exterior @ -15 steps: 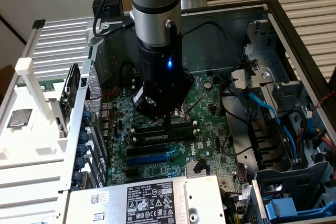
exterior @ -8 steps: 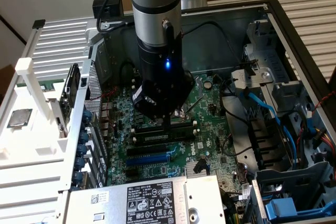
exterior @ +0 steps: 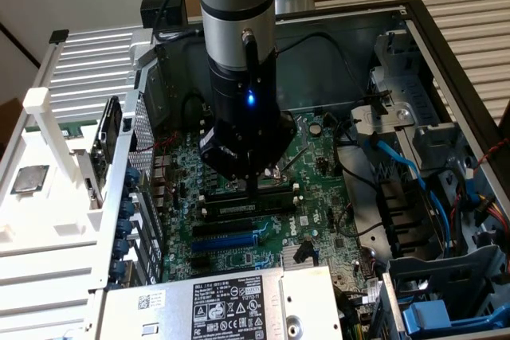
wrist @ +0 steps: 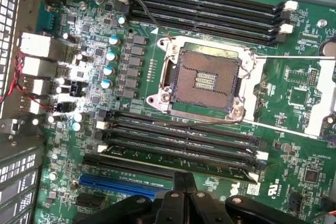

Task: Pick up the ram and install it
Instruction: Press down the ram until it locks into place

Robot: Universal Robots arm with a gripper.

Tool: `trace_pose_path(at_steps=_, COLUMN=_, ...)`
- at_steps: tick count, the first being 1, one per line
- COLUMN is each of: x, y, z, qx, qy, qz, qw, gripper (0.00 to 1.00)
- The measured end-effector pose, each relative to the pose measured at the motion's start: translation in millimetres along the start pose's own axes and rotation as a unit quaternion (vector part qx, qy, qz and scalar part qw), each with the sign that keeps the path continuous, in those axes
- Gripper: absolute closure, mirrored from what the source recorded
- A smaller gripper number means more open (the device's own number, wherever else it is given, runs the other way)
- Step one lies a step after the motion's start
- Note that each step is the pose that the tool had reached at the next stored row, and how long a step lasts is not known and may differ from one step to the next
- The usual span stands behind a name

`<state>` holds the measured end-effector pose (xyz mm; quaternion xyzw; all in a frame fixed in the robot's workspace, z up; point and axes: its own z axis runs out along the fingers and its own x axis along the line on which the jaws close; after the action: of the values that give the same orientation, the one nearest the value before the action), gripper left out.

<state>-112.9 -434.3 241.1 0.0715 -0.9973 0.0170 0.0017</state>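
Exterior view: one open computer case (exterior: pixel 446 77) lay on its side, holding one motherboard (exterior: pixel 319 197). My one arm reached down into it, and my gripper (exterior: pixel 253 189) stood over the memory slots just beside the processor socket. My fingers were pressed together, their tips down on the ram (exterior: pixel 271 195), which lay lengthwise in a slot with its green edge and pale label showing. A silver power supply (exterior: pixel 231 304) sat at the case's near end, blue cables (exterior: pixel 414 173) ran along the exterior view's right, and one small square chip (exterior: pixel 29 179) rested on the white rack (exterior: pixel 48 228) at the exterior view's left.

Wrist view: I counted one open processor socket (wrist: pixel 207 80), empty of any chip. Four black slots (wrist: pixel 210 9) lay on its far side, all vacant. On the near side lay four more (wrist: pixel 173 137); the ram (wrist: pixel 210 163) sat in the one nearest my fingers (wrist: pixel 186 192). One blue expansion slot (wrist: pixel 121 186) lay beside them.
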Motion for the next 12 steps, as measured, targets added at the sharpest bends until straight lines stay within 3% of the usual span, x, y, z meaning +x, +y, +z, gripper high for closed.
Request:
trace_pose_path(at_steps=5, x=0.0, y=0.0, z=0.0, qx=0.0014, qy=0.0014, qz=0.038, qw=0.9993, gripper=0.9)
trace_pose_path(at_steps=12, x=0.0, y=0.0, z=0.0, qx=0.0018, qy=0.0027, qz=0.076, qw=0.9971, gripper=0.9)
